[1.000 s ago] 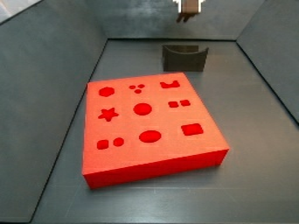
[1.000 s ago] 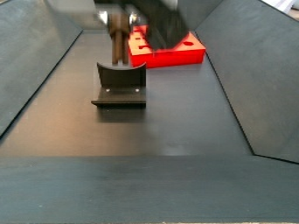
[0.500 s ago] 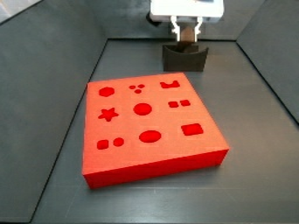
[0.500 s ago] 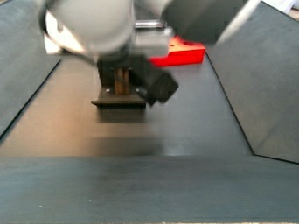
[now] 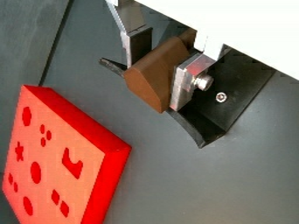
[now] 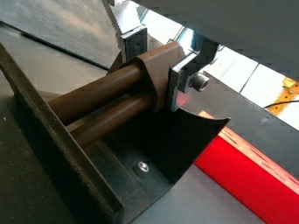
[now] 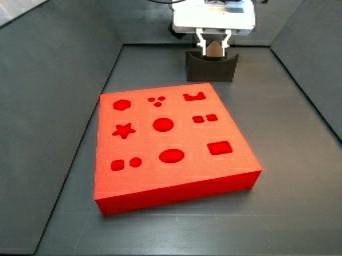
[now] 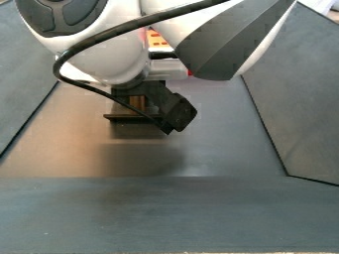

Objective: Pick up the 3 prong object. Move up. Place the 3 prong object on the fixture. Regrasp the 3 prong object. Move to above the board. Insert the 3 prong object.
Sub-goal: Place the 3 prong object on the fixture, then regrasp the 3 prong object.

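There is one gripper (image 5: 156, 63), and it sits low over the single fixture (image 7: 211, 66) at the far end of the floor, well apart from the one red board (image 7: 171, 148). Both wrist views show its two silver fingers (image 5: 188, 77) clamped on the brown 3 prong object (image 5: 153, 77), one plate on each flank of the block, so the gripper is closed on that piece. In a wrist view the 3 prong object (image 6: 114, 98) shows rounded brown prongs running away from the fingers along the dark wall of the fixture (image 6: 140, 162); two prongs are plain to see, and a third cannot be made out there. In a side view the fingers reach down to the top of the fixture, with the brown piece only a small patch between them. In a side view the arm's white and black body hides most of the fixture (image 8: 130, 118), and only a sliver of the board (image 8: 159, 42) shows behind it. The board's top carries thirteen darker cut-outs, three of them small round holes near its far edge
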### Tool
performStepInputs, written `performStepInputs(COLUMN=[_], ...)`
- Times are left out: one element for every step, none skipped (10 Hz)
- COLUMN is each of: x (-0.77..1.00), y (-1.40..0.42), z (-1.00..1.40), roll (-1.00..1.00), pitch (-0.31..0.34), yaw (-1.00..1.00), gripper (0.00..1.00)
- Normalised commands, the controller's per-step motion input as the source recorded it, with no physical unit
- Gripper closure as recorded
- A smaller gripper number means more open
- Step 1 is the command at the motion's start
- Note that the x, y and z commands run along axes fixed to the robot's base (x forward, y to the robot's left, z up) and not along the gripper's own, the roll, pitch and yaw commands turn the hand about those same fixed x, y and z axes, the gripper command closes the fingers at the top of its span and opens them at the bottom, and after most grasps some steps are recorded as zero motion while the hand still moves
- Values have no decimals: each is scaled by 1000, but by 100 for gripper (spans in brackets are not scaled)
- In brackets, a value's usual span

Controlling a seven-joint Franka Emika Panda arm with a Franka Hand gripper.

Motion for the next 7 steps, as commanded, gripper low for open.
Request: performStepInputs(x=[81,83,0,0,-8,-32,-40], y=[168,174,0,0,5,2,3], z=[-363,-348,0,1000,1000,1000,1000], roll=[-70,-69,0,47,53,44,35], pitch=[-6,-10,0,-12,-5,7,12], yaw=[-156,-148,0,89,93,80,69], gripper=[100,100,0,0,0,0,0])
